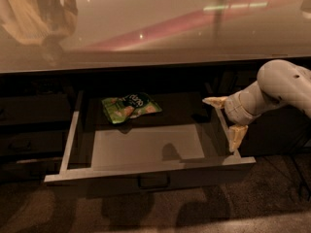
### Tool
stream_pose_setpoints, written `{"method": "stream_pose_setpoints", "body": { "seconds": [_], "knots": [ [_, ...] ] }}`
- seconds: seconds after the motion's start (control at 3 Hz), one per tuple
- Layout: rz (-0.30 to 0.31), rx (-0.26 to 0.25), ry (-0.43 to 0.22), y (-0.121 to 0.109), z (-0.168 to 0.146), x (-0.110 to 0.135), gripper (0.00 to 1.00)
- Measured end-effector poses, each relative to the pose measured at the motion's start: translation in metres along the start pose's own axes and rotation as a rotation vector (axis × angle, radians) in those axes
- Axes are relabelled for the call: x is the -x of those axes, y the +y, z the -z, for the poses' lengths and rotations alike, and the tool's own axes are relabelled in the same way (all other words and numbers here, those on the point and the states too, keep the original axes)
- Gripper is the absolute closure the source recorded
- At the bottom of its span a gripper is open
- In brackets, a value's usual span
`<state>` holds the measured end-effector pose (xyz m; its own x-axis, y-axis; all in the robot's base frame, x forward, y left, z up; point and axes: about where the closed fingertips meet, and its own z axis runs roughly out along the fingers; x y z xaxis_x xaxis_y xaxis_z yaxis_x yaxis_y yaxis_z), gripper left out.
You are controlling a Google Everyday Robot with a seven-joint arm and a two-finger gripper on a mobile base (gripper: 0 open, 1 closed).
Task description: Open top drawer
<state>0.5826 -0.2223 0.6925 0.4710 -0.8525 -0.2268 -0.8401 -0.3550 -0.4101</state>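
The top drawer stands pulled well out from under the counter, its grey tray interior showing and a small rectangular pull handle centred on its front. My gripper is at the drawer's right side wall, fingers spread apart, one fingertip toward the back and the other near the front corner. It holds nothing. The white arm reaches in from the right.
A green snack bag lies at the back of the drawer. A glossy beige countertop overhangs above. Dark cabinet fronts flank the drawer on the left. Brown carpet floor lies below.
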Motion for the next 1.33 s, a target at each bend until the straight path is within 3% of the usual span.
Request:
{"method": "stream_pose_setpoints", "body": {
  "seconds": [0.33, 0.67, 1.0, 1.33],
  "knots": [
    [-0.001, 0.002, 0.000, 0.002, 0.003, 0.001, 0.00],
    [0.039, -0.074, 0.055, 0.012, 0.033, 0.017, 0.00],
    [-0.013, -0.072, 0.075, 0.054, 0.031, 0.005, 0.00],
    [-0.013, -0.072, 0.075, 0.054, 0.031, 0.005, 0.00]
  ]
}}
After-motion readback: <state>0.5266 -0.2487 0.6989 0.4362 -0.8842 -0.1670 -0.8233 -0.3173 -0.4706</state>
